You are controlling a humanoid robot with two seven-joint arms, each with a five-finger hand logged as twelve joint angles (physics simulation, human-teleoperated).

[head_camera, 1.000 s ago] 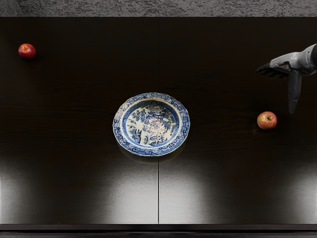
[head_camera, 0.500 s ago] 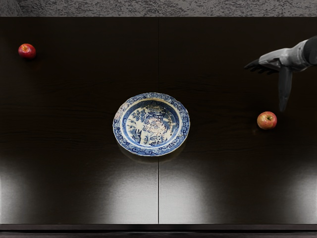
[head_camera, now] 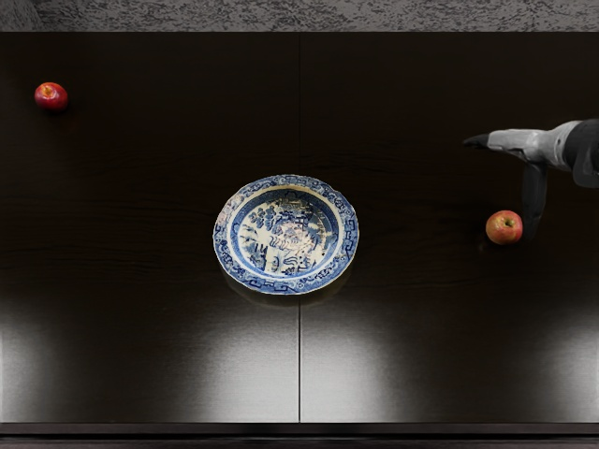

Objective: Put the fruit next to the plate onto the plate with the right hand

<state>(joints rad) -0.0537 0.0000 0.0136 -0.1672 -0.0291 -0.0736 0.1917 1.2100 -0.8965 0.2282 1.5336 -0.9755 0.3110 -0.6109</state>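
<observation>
Right robot hand (head_camera: 522,146), fingers spread wide and empty, has dropped lower at the right edge, thumb now just beside the apple (head_camera: 504,227), which sits on the table (head_camera: 421,327) right of the plate (head_camera: 285,234), so the grasp looks imminent.

Right hand (head_camera: 520,144): light-grey metallic shell, black-tipped slim digits. Forearm (head_camera: 587,152) at 3 o'clock: dark-grey casing.
</observation>
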